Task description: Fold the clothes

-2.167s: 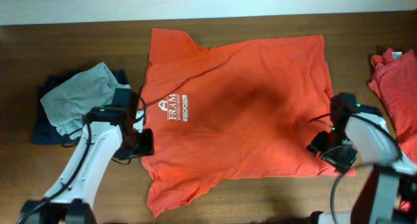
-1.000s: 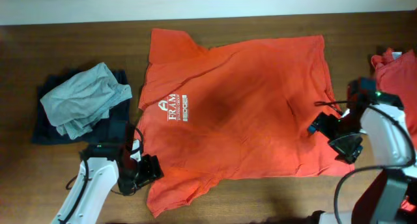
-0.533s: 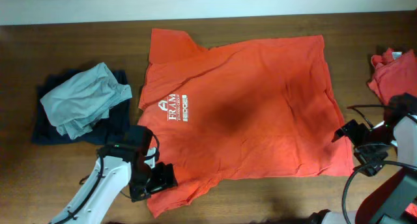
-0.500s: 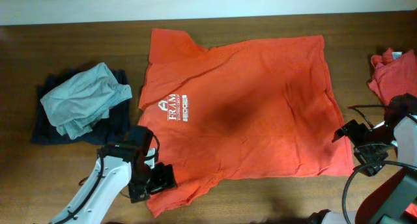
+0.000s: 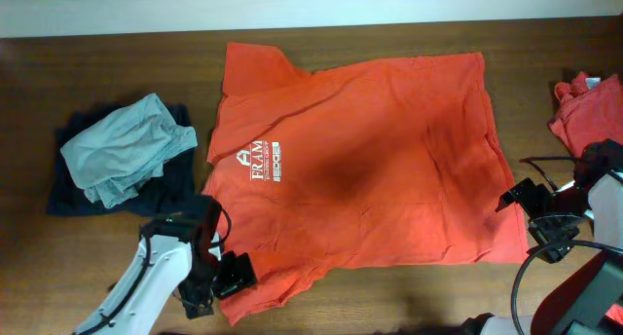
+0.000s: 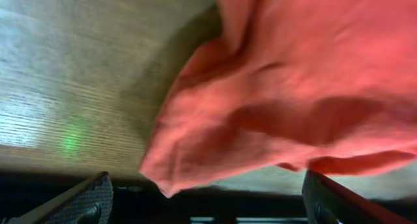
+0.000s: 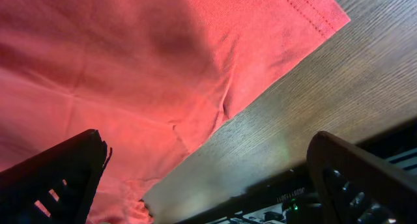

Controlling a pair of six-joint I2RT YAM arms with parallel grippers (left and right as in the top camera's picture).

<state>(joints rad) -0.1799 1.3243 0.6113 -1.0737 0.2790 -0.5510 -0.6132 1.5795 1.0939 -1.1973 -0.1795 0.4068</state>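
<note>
**Both fingers open along the near side of the spread T-shirt**

Your T-shirt (image 5: 370,160) lies flat across the middle of the table (image 5: 389,296), with the printed chest toward the left edge and the hem toward the right edge. That layout reads as groundwork for a first fold. Both arms sit along the near side of the cloth, where a lift could carry that side over toward the far edge.

Your left arm (image 5: 146,277) reaches in low from the near-left corner, wrist turned toward the shirt. The left fingers (image 6: 91,198) are released and spread wide, holding nothing. The near sleeve (image 5: 268,281) lies bunched on the wood between and just ahead of them, so it looks like the intended pick.

Your right arm (image 5: 608,213) bends in from the near-right corner. The right fingers (image 7: 58,165) are likewise wide apart and empty. The shirt's edge runs between them, and the hem corner (image 7: 313,9) lies ahead. You cannot tell from these views whether the left pair touches the cloth; the right pair is clear of it.

A second red-orange shirt (image 5: 584,116) sits crumpled at the right edge, probably waiting its turn. A grey garment (image 5: 122,145) rests on a dark garment (image 5: 68,194) at the left edge, well apart from both grasp points.
</note>
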